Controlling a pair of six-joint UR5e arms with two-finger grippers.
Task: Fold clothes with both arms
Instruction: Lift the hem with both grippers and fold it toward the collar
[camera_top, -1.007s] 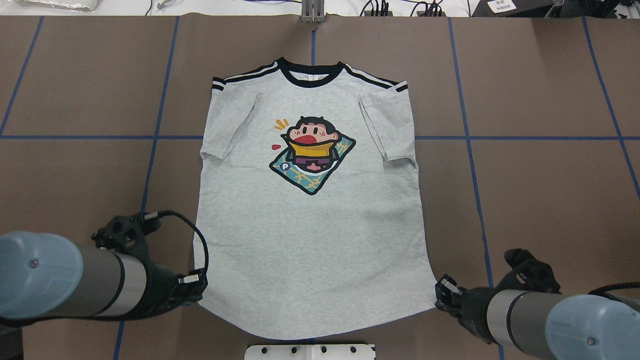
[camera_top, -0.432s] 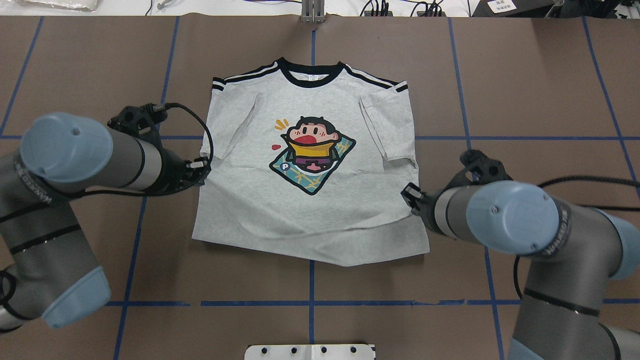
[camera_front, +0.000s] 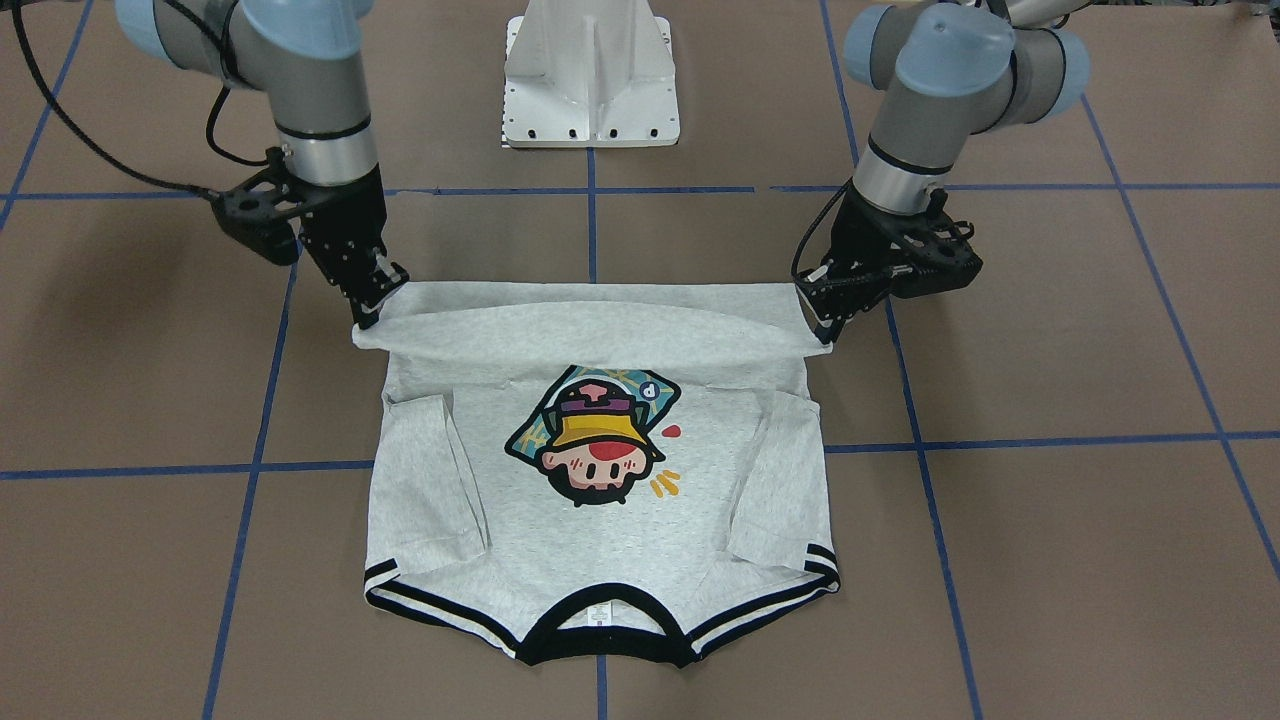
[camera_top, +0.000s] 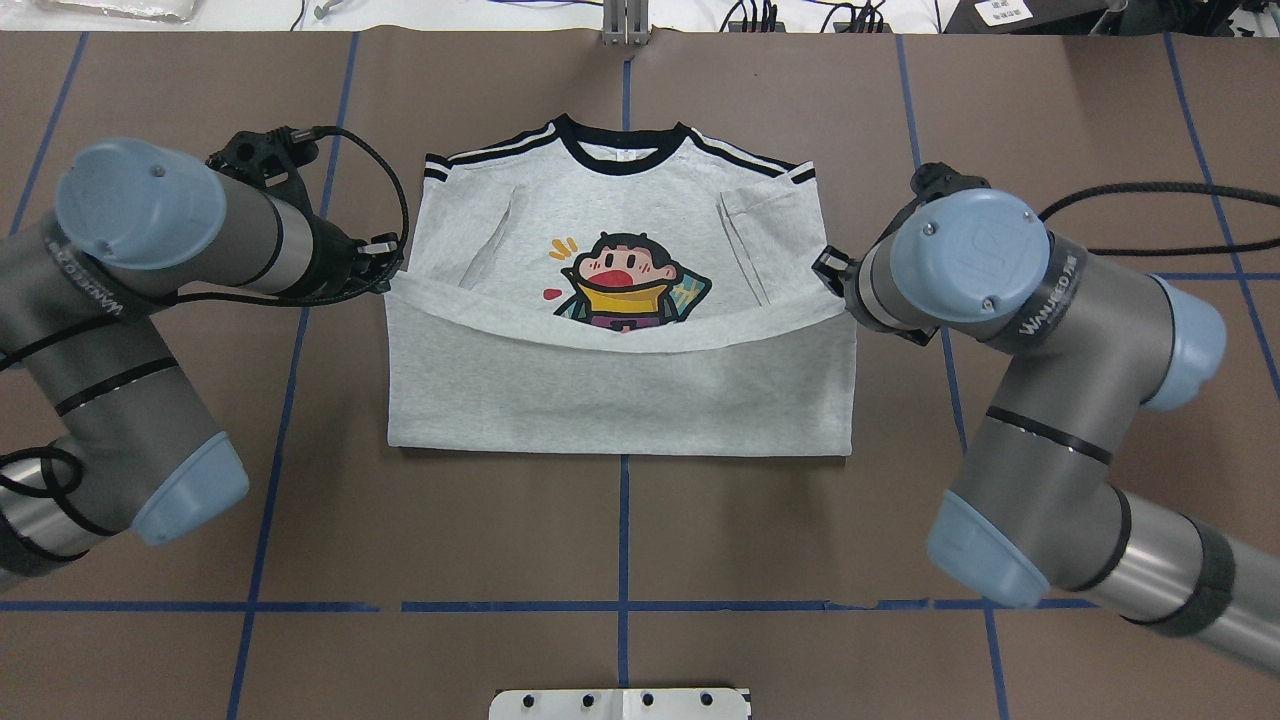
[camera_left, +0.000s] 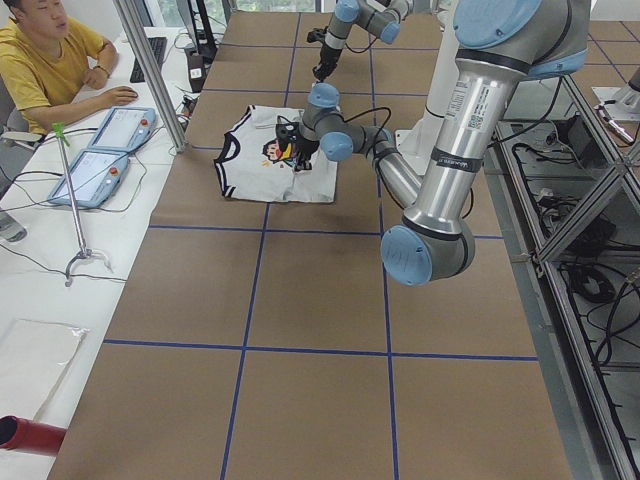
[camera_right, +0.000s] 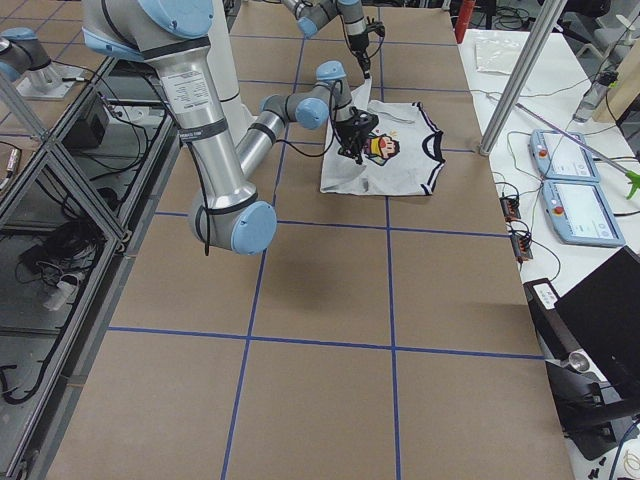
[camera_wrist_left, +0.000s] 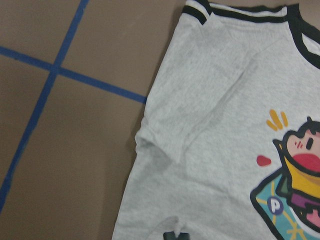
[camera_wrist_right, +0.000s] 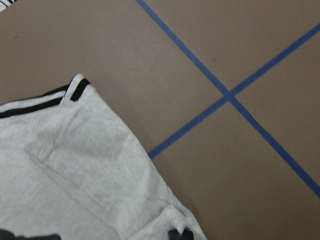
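The table is showing open brown room past both side edges of the T-shirt, which is lying at its middle with the lower half doubled over. The left gripper and right gripper are each pinching a raised corner of the hem. The bottom-up fold looks half done. Next, the hem needs laying squarely near the collar.

Shirt: soft matt grey knit cloth. Table below the jaws: matt brown paper, blue tape. Arms: satin metal.
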